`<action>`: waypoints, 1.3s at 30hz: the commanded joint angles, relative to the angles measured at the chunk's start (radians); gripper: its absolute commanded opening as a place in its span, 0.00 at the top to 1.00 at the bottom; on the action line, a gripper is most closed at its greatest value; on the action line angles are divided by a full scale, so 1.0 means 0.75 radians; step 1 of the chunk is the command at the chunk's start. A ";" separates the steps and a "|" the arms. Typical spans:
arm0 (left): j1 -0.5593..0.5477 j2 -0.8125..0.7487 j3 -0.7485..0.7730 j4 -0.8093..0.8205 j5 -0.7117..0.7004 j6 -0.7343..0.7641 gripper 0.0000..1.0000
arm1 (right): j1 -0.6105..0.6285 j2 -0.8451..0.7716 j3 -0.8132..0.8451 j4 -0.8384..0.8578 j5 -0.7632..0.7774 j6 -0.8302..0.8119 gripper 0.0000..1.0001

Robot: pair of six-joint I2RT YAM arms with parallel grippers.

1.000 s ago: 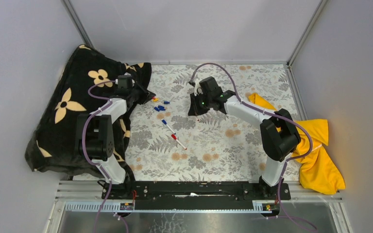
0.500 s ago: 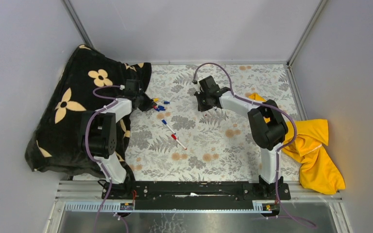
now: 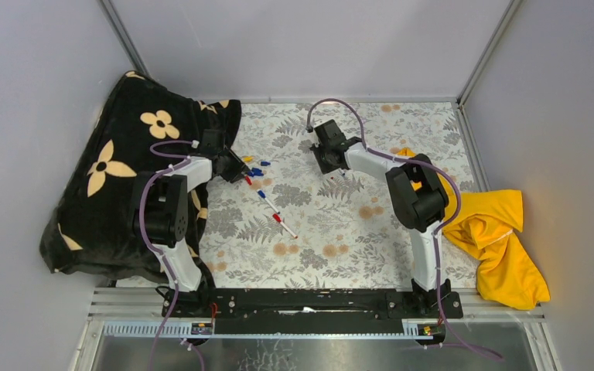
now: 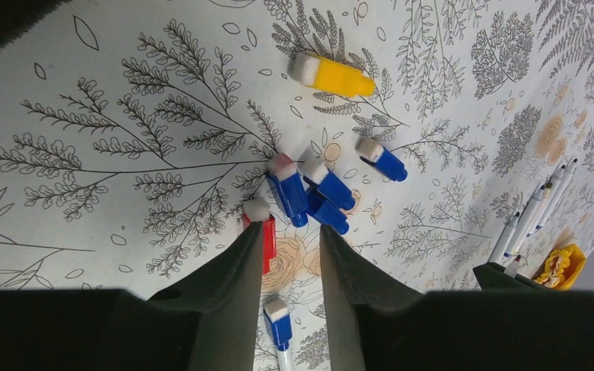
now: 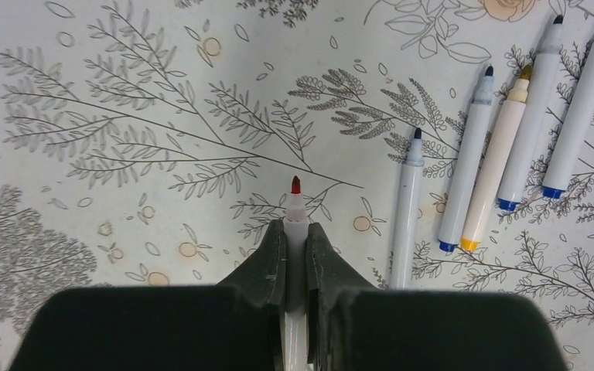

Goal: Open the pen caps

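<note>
Two pens on the cloth wear caps, so by my reading the job is well along but unfinished. The left claw [image 4: 291,232] hangs with its jaws partly parted and nothing between the tips. A small red plastic cap [image 4: 267,239] lies on the leaf-printed tablecloth [image 4: 124,116] just beside one fingertip, partly hidden by it. A cluster of small blue plastic caps [image 4: 288,193] sits just ahead of the tips, and a stubby yellow plastic cap [image 4: 332,75] lies farther ahead. Below the claw, seen in the gap between its fingers nearer the wrist, is a thin white-barrelled pen with a blue cap [image 4: 277,321]. From overhead, a white pen with a red cap [image 3: 285,226] lies near it, on the side away from the claw. The right claw [image 5: 295,232] is clamped tight on a white pen with a bare red tip [image 5: 295,185], which pokes out ahead of its fingertips. Five uncapped white pens [image 5: 503,147] lie side by side on the cloth ahead and off to one side. These pens look light, stiff and smooth, so they should roll or skid under a glancing touch. I would pinch the barrel at mid-length, take the cap by its sides with the other claw, and pull straight along the pen. So small a cap could squirt from the pads, and the felt tips should not be squeezed.
</note>
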 commanded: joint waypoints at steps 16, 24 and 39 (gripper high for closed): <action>-0.021 -0.196 -0.080 0.055 -0.044 -0.056 0.56 | -0.045 0.073 0.009 0.074 0.136 -0.080 0.71; -0.045 -0.286 -0.116 0.069 -0.027 -0.069 0.56 | -0.045 0.104 0.006 0.122 0.204 -0.119 0.68; -0.083 -0.481 -0.189 0.038 -0.020 -0.040 0.45 | 0.051 -0.253 -0.014 0.041 0.191 -0.161 0.59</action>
